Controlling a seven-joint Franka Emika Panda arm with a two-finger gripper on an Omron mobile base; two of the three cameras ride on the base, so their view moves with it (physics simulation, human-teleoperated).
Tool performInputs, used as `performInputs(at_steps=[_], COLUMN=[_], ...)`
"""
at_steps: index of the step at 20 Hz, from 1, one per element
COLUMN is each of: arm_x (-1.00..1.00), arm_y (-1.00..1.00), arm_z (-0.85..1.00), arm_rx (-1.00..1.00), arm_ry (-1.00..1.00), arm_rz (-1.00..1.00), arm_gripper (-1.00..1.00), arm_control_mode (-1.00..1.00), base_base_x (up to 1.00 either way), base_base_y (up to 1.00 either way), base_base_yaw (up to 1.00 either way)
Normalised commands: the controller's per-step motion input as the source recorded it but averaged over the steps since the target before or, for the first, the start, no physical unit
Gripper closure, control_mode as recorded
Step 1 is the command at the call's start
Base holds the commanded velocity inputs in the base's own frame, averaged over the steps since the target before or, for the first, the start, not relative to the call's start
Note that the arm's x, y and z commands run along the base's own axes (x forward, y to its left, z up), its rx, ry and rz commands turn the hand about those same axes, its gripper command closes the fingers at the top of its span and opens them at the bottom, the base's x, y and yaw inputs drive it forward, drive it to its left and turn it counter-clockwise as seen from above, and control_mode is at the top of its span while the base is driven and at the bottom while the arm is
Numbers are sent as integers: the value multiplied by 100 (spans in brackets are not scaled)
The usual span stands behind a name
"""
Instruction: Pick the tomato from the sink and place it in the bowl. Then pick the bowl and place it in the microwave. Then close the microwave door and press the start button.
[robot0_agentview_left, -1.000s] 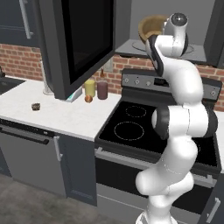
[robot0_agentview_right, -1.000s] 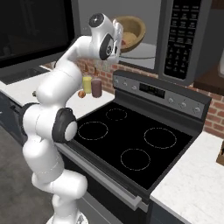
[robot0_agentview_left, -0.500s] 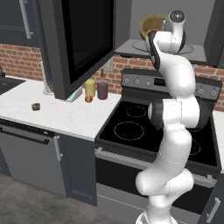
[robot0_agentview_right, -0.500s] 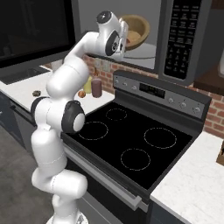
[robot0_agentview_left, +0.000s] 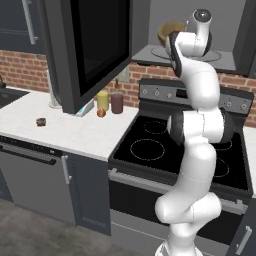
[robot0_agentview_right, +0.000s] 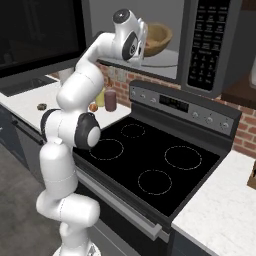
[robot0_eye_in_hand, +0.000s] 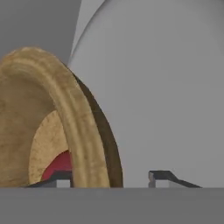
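The wooden bowl (robot0_eye_in_hand: 65, 109) is still tilted above the glass turntable inside the microwave (robot0_agentview_right: 207, 45), with the red tomato (robot0_eye_in_hand: 59, 162) lying in it. My gripper (robot0_eye_in_hand: 110, 177) straddles the bowl's rim and is open: one fingertip (robot0_eye_in_hand: 57, 177) is inside the bowl, the other fingertip (robot0_eye_in_hand: 164, 177) stands well off its outer wall. From the base views the bowl (robot0_agentview_left: 167, 31) (robot0_agentview_right: 157, 37) shows past my raised hand, deep in the light grey cavity. The microwave door (robot0_agentview_left: 95, 45) hangs wide open to the left. The sink (robot0_agentview_right: 22, 86) lies far left.
The open door juts out over the white counter (robot0_agentview_left: 75, 132). Under it stand two bottles (robot0_agentview_left: 110, 101), a small orange-brown ball (robot0_agentview_left: 101, 113) and a small dark object (robot0_agentview_left: 41, 121). The black stove top (robot0_agentview_left: 165, 145) is directly below the microwave.
The jaws have spread and let go of the bowl's rim. The arm has straightened upward toward the microwave; the bowl has moved deeper inside and tipped nearer to level.
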Motion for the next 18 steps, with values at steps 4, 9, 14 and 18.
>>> performInputs(at_steps=[4,9,14,18], arm_x=[-5,-46,-67,-89], arm_y=[0,8,22,8], arm_z=[-32,-54,-14,27], arm_rx=[0,0,2,3], arm_ry=[-37,-57,-61,-21], arm_rz=[0,0,0,-4], arm_gripper=[-100,-100,-100,-100], arm_control_mode=[-100,-100,-100,-100], base_base_x=[0,0,0,0], base_base_y=[0,0,0,0], base_base_yaw=[0,0,0,0])
